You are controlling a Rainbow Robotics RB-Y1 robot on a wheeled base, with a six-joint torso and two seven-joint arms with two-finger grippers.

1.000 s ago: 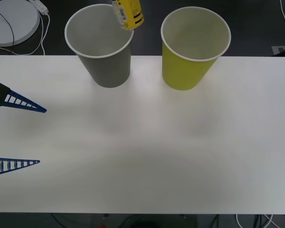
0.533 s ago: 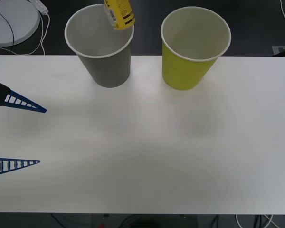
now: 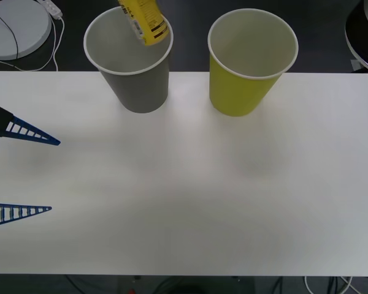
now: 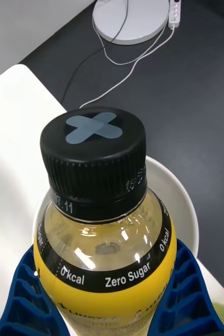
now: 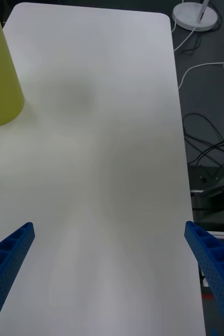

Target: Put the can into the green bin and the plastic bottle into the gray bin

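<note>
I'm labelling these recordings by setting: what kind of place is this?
Probably an indoor lab or office test bench: a plain white table on dark flooring with loose cables, a round white lamp base, and two paper cups as bins.

Plastic bottle [image 3: 145, 22]: yellow, black ribbed screw cap bearing a gray cross mark, black band reading "Zero Sugar" and "0kcal", white-and-black label panel. It hangs tilted above the gray bin's mouth, lower end just inside the rim at the bin's right side, clamped between the blue ribbed fingers of the right claw [image 4: 109, 310].

Gray bin [image 3: 130, 67]: tapered paper cup, white inside, rolled white rim, upright at the desk's far edge, left of centre.

Green bin [image 3: 248, 70]: yellow-green cup of like form, upright beside it to the right, apart.
</note>
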